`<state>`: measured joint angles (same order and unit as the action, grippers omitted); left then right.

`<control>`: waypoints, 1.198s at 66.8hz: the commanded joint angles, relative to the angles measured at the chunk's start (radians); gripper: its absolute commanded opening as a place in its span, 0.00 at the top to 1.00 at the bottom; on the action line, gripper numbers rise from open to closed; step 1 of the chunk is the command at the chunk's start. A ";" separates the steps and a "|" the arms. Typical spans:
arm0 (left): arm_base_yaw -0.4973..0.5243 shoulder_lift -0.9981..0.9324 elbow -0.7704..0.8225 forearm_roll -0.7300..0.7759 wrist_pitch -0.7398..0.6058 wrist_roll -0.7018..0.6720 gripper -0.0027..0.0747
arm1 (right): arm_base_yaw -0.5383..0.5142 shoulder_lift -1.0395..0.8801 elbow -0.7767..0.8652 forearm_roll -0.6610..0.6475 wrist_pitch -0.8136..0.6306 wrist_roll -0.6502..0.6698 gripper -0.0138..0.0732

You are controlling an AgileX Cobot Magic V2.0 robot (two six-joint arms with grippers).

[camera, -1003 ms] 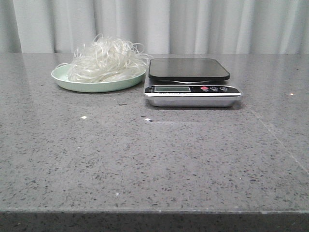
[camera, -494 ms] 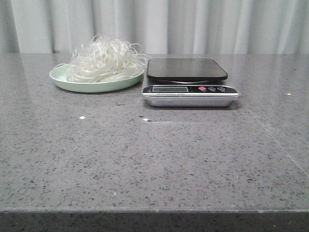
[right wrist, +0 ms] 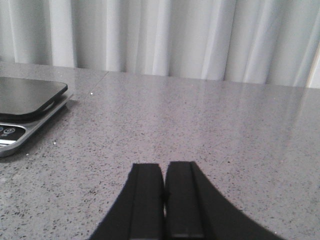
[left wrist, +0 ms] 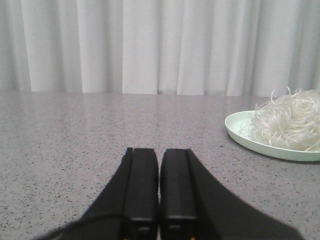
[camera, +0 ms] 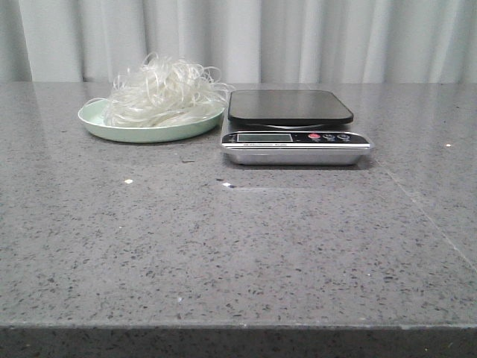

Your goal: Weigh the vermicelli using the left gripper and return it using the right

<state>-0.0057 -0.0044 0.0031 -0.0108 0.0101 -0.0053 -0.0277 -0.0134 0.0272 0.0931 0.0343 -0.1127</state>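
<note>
Vermicelli (camera: 160, 92) on plate (camera: 97, 123); scale (camera: 294, 134) beside

1. Table (camera: 238, 246): grey speckled stone-like top, polished, with a soft sheen and faint reflections.
2. Vermicelli (camera: 164, 93): thin translucent white strands, glassy and slightly shiny, in a loose tangle.
3. Plate (camera: 149, 133): pale green, smooth, with a light gloss; it looks like plastic or glazed ware, and which one cannot be told.
4. Scale (camera: 297, 138): platform black, smooth and glossy, reflecting light; body silver with a brushed metal look; front panel dark and shiny.
5. Left hand (left wrist: 159, 190): black, matt, plastic-like fingers with flat, smooth faces.
6. Right hand (right wrist: 164, 200): same black matt finish.
7. Curtain (camera: 298, 37): pale cloth, matt, hanging in soft folds.
</note>
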 commanded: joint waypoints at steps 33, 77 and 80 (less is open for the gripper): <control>0.001 -0.019 0.008 0.002 -0.083 -0.007 0.80 | 0.053 -0.013 -0.008 -0.100 -0.079 0.148 0.65; 0.001 -0.019 0.008 0.002 -0.083 -0.007 0.80 | 0.055 -0.013 -0.008 -0.100 -0.080 0.148 0.65; 0.001 -0.019 0.008 0.002 -0.083 -0.007 0.80 | 0.055 -0.013 -0.008 -0.100 -0.080 0.148 0.65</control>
<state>-0.0057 -0.0044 0.0031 -0.0108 0.0101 -0.0053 0.0264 -0.0134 0.0272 0.0078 0.0342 0.0345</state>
